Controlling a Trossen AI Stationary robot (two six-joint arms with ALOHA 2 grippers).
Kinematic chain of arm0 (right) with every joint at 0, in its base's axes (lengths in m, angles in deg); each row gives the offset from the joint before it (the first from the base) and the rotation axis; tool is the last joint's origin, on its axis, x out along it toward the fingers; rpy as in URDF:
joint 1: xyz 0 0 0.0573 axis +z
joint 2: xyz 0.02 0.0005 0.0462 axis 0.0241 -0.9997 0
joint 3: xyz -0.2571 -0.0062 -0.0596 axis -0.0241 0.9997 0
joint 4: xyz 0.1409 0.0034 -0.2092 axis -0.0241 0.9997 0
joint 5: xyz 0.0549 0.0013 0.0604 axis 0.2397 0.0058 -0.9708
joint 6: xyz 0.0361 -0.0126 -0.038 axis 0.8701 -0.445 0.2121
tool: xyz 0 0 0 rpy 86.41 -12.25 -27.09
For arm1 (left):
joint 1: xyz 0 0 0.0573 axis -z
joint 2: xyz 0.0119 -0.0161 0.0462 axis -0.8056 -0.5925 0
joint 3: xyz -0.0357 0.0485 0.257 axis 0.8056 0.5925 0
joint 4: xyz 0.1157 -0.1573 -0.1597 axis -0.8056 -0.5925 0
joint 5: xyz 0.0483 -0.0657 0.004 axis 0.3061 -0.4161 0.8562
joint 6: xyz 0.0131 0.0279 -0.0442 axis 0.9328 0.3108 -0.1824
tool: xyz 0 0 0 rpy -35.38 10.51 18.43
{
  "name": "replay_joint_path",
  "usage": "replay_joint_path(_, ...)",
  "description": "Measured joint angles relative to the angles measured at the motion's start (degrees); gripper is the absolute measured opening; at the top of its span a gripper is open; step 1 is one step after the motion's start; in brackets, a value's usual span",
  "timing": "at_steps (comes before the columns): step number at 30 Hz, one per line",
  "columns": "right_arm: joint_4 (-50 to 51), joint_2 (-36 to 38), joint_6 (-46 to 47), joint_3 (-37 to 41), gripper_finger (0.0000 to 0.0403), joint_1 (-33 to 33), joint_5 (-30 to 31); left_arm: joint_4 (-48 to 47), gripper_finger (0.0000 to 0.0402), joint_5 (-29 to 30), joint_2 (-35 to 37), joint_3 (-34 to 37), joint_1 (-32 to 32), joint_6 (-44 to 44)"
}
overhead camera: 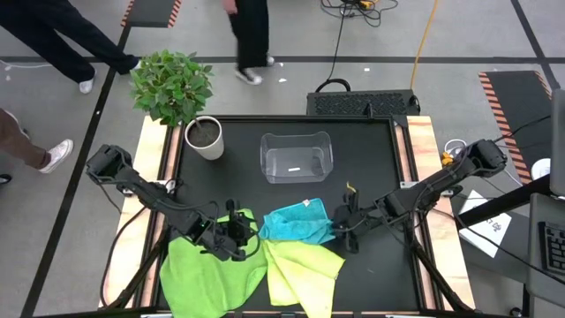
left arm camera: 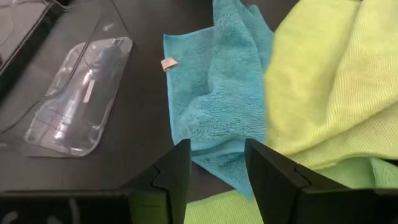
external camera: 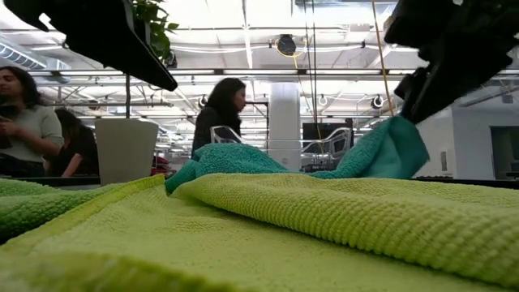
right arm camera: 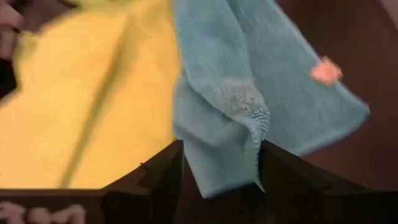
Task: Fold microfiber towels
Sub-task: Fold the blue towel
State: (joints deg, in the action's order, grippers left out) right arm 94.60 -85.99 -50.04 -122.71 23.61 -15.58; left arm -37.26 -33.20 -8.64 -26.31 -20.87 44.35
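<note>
Towels lie bunched at the lower middle of the high view: the blue towel on top, the yellow towel below it toward the bottom edge, the green towel at lower left. The right gripper sits at the blue towel's right edge, fingers apart with a raised fold of blue cloth between them; a firm hold cannot be told. The left gripper hovers half open and empty between green and blue. A clear bin and potted plant stand higher on the worktop.
</note>
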Motion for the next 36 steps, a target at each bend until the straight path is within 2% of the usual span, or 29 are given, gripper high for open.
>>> replay_joint_path(8, 1.1, 4.0, -5.4, 0.0, 0.0191, 0.2, 0.4, 0.0, 0.0154, 0.1, 0.0, 0.0, -0.3, 1.4)
replay_joint_path(12, 3.6, 6.2, -7.8, 0.0, 0.0188, 0.3, 4.9, 0.6, 0.0154, -0.1, 0.0, 0.0, -0.8, 3.6)
replay_joint_path(15, 4.8, 6.8, -9.1, 0.0, 0.0188, 0.2, 8.4, 0.9, 0.0154, -0.2, 0.0, 0.0, -1.2, 10.0)
replay_joint_path(18, 3.6, 6.7, -10.8, 0.8, 0.0188, 0.3, 8.6, 4.9, 0.0154, -0.1, 0.0, 0.0, -2.0, 13.1)
replay_joint_path(21, 0.7, 6.5, -10.9, 4.1, 0.0187, 0.3, 8.5, 11.5, 0.0154, -2.0, 0.0, 0.0, -3.5, 9.2)
replay_joint_path(24, -5.8, 6.5, -10.6, 9.0, 0.0187, 0.6, 8.6, 18.3, 0.0154, -10.2, -2.4, -0.1, -5.0, 5.3)
replay_joint_path(28, -21.1, 6.5, -10.4, 17.1, 0.0184, 2.3, 8.5, 29.5, 0.0154, -14.1, -9.2, 0.0, -4.6, 1.6)
replay_joint_path(32, -37.0, 6.5, -13.3, 23.9, 0.0148, 5.2, 8.6, 37.5, 0.0147, -10.0, -15.5, 0.1, -2.9, -1.2)
replay_joint_path(36, -47.1, 6.5, -15.1, 27.8, 0.0079, 7.2, 9.1, 40.8, 0.011, -2.0, -15.8, 0.0, 0.7, 2.3)
